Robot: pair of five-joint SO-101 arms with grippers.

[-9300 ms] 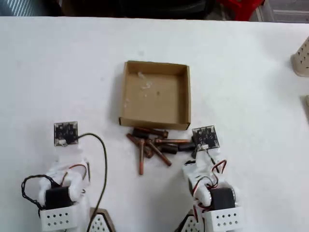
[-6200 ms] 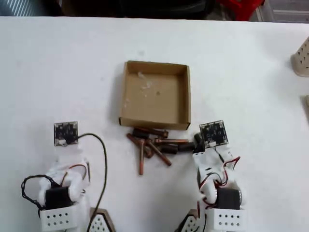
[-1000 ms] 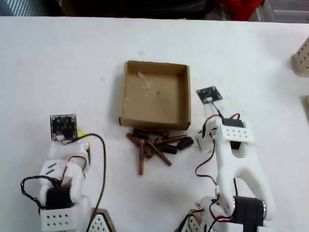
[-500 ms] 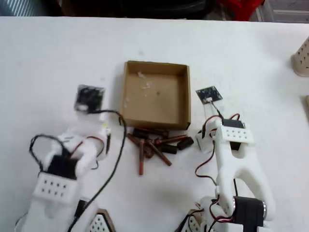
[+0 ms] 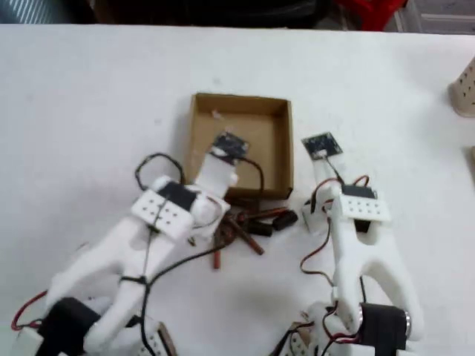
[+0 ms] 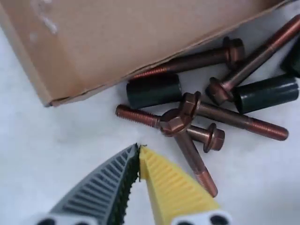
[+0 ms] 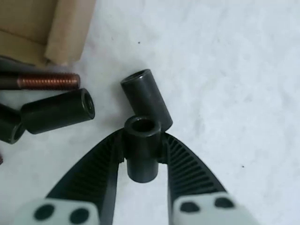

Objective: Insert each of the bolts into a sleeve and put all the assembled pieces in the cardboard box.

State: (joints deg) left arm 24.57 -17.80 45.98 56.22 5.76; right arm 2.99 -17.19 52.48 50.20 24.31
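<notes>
Several copper bolts (image 6: 220, 115) and black sleeves (image 6: 153, 90) lie in a heap (image 5: 249, 221) against the front wall of the cardboard box (image 5: 240, 141). My left gripper (image 6: 138, 151) hangs just short of the heap's nearest bolt, its grey and yellow fingers shut with nothing between them. The left arm (image 5: 174, 208) reaches in across the box's front left corner. My right gripper (image 7: 142, 137) is shut on a black sleeve (image 7: 140, 161) at the heap's right end, the bore facing the camera. A second sleeve (image 7: 145, 101) touches it, and a third (image 7: 58, 110) lies beside a bolt (image 7: 47, 80).
The box (image 6: 117, 42) holds only a few small scraps. The right arm (image 5: 356, 222) stands right of the heap. A pale perforated object (image 5: 464, 93) sits at the table's far right edge. White table stretches to the left and behind the box.
The left arm has swung from the table's left side in over the heap at the box front. The right arm, which reached forward earlier, has kept still over the last second.
</notes>
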